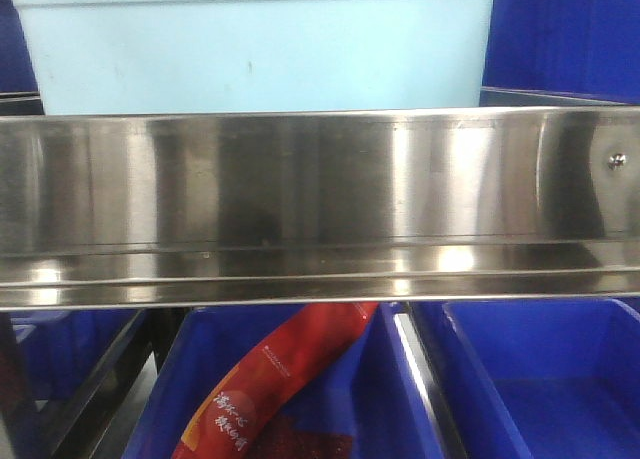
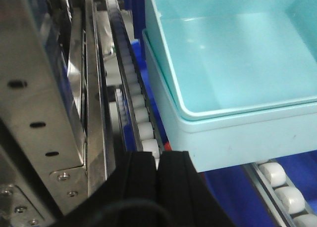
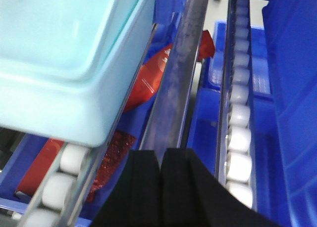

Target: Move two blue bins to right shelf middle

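1. blue bins (image 2: 233,83): pale sky-blue plastic, seen from the left wrist view as two nested one inside the other, the inner rim standing a little above the outer. interior bare. in the front view one pale face (image 1: 260,49) rises directly behind the steel rail; in the right wrist view a rounded bottom corner (image 3: 64,73) overhangs a roller track.
2. right shelf middle (image 1: 320,204): polished steel front rail, mirror-like, spanning the whole front view, one small screw (image 1: 617,160) near its right end. the bins sit on this level, resting on white rollers (image 2: 148,133).
3. perforated upright (image 2: 34,103): steel, oval holes and screws, left of the bins in the left wrist view.
4. left gripper (image 2: 157,187): black fingers pressed together, nothing between them; low in the frame, just before the near left corner of the bins, not touching them.
5. right gripper (image 3: 161,187): black fingers closed against each other, holding nothing; below the bins' corner, over a steel bar (image 3: 178,73).
6. royal-blue crates (image 1: 540,379): on the level beneath the rail; another (image 1: 570,39) stands to the right of the bins.
7. red packet (image 1: 270,379): printed pouch lying slantwise in the lower centre crate; also visible under the bins in the right wrist view (image 3: 153,73).
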Tool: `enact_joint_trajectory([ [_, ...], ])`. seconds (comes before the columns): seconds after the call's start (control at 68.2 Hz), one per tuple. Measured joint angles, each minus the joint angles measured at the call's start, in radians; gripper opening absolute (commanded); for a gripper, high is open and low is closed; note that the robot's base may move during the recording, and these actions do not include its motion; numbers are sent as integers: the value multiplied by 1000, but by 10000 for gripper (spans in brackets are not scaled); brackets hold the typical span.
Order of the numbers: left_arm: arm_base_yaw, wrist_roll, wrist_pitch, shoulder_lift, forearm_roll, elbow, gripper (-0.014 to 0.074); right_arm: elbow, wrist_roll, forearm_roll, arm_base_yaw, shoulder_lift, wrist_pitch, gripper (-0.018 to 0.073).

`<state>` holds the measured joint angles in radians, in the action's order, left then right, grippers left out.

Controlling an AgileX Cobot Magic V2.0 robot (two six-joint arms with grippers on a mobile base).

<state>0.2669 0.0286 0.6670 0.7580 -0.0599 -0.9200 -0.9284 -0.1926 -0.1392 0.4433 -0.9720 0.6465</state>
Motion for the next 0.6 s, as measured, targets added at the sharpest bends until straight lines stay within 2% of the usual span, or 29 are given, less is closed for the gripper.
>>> enact_joint_trajectory([
  [0.293,0,-2,-260,-263,-44,321,-111,309,0,-2,0,265,-237,-162],
  [0.484,0,-2,-355,-411,-60,446,-111,467,0,-4,0,488,-362,-162],
  [0.601,0,-2,-382,-465,-62,473,-111,513,0,-6,0,605,-392,-162],
])
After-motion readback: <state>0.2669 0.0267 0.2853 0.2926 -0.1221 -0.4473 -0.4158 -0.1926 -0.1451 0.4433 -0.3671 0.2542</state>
